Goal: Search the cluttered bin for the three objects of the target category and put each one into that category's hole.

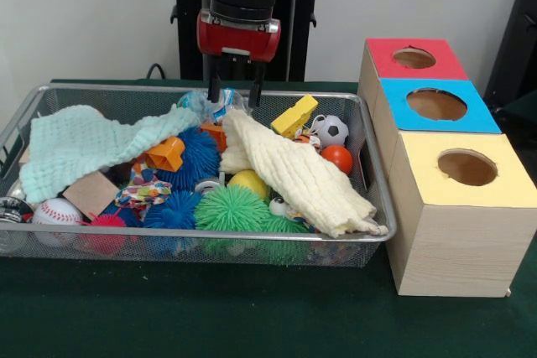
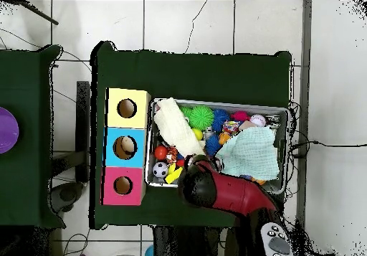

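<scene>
fingers (image 1: 234,91) spread, empty | over bin's (image 1: 369,157) far edge | soccer ball (image 1: 332,130) well aside, inside bin

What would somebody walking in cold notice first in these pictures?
Probably the wire bin crammed with bright toys, with a cream cloth draped across its middle and a mint green cloth over one end. Next, the red and black gripper hanging open over the bin's far edge. Beside the bin stands a row of three wooden boxes with holes, topped yellow, blue and red.
</scene>
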